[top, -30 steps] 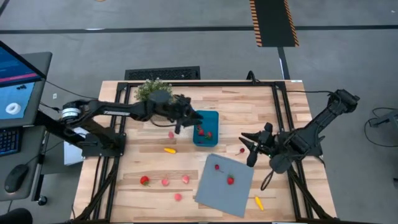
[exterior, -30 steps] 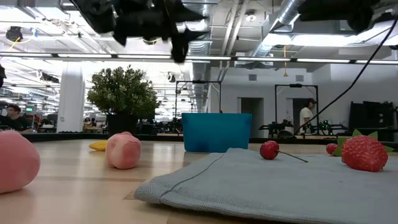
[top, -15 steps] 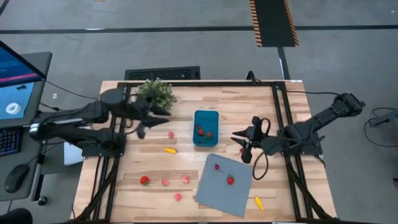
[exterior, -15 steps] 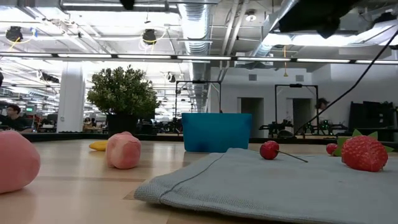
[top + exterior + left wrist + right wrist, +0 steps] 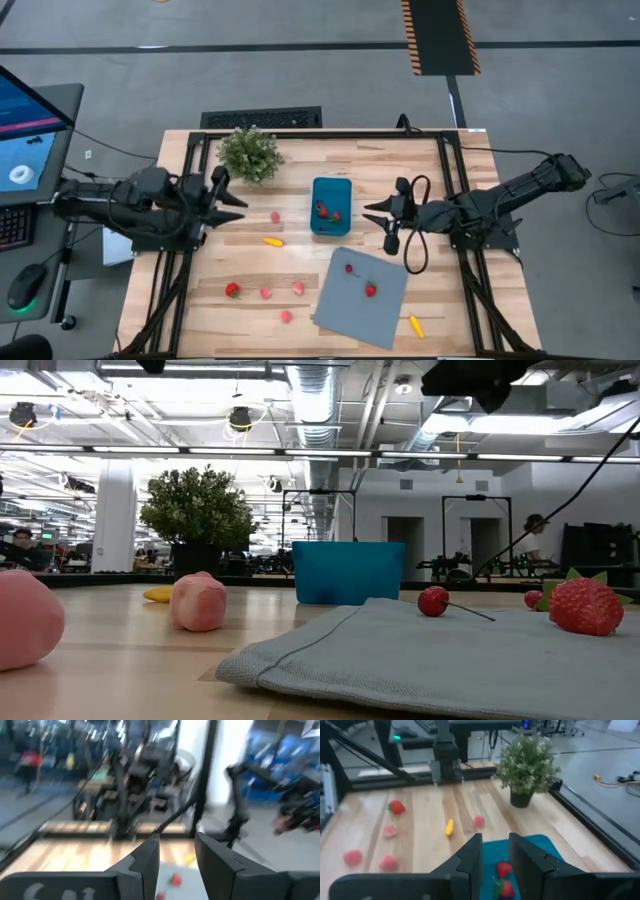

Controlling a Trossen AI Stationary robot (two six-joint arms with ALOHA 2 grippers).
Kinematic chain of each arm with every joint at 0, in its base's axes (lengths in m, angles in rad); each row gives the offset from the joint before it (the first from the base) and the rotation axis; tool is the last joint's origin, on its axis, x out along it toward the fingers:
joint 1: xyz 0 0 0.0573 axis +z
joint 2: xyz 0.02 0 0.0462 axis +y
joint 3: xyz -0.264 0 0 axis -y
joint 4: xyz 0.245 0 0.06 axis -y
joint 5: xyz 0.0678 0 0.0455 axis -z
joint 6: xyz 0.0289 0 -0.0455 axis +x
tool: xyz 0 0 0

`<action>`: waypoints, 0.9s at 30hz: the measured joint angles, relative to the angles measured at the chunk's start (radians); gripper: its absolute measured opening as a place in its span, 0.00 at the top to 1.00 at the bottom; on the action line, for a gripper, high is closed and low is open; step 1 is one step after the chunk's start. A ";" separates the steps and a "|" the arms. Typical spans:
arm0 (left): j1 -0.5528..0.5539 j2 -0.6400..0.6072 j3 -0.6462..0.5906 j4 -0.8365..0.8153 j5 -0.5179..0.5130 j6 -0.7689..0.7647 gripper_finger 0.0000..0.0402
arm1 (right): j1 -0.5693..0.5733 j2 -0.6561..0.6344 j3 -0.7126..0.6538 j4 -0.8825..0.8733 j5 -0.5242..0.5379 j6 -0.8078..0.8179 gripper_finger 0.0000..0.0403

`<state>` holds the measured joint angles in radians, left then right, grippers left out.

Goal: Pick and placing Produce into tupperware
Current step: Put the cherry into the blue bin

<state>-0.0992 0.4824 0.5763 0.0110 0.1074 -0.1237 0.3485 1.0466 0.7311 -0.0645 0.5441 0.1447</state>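
R hand (image 5: 376, 214) hangs just off the right side of the tupperware (image 5: 331, 206), fingers parted a narrow gap w/ nothing between them; its wrist view looks straight over the tub's rim, red pieces already inside. L hand (image 5: 232, 201) sits near the bench's left edge, beside the potted plant (image 5: 248, 152), fingers also a narrow gap apart and empty, though the L wrist view is blurred so that's prob. not certain.

Tub stands about mid-bench, toward the far edge, long axis running far-to-near. Loose produce around it: a tiny red piece (image 5: 389, 242) lies just nearside of the R hand, closest thing to it. Pink round one (image 5: 275, 216) and yellow piece (image 5: 272, 241) lie between L hand and tub, nearer the L arm; yellow one's long axis runs roughly left-right across the bench. Two red pieces rest on the grey sheet (image 5: 345, 308) by the near edge, a second yellow piece (image 5: 415, 325) just off its right side, and a strawberry (image 5: 232, 290) plus three pink ones sit toward the near-left corner.

Judgement: R arm is better placed for the small red piece; L arm for pink/yellow pair.
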 joint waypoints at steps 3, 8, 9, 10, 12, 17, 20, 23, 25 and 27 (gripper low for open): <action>-0.046 -0.055 -0.097 0.151 -0.011 0.005 0.72 | 0.000 0.002 0.000 -0.005 -0.024 0.052 0.71; -0.102 -0.121 -0.232 0.241 -0.123 0.029 0.72 | 0.014 0.045 0.000 -0.012 -0.031 0.074 0.71; -0.108 -0.129 -0.251 0.243 -0.140 0.029 0.72 | 0.015 0.061 0.001 -0.012 -0.031 0.087 0.71; -0.112 -0.134 -0.268 0.248 -0.151 0.026 0.72 | 0.016 0.078 0.001 -0.023 -0.035 0.090 0.71; -0.123 -0.136 -0.295 0.265 -0.166 0.002 0.72 | 0.016 0.115 0.000 -0.039 -0.043 0.092 0.71; -0.152 -0.137 -0.331 0.311 -0.166 -0.009 0.72 | 0.007 0.212 0.001 -0.096 -0.094 0.154 0.71; -0.165 -0.136 -0.369 0.355 -0.167 -0.004 0.72 | -0.002 0.289 -0.001 -0.159 -0.177 0.196 0.71; -0.170 -0.136 -0.393 0.381 -0.178 0.005 0.72 | 0.000 0.350 0.000 -0.168 -0.204 0.200 0.71; -0.170 -0.137 -0.404 0.387 -0.192 0.005 0.72 | 0.005 0.378 0.001 -0.169 -0.207 0.167 0.71; -0.170 -0.136 -0.405 0.391 -0.195 0.005 0.72 | 0.005 0.394 0.011 -0.220 -0.220 0.121 0.71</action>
<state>-0.2691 0.3460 0.1713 0.4016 -0.0875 -0.1188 0.3532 1.4411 0.7422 -0.2848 0.3237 0.2654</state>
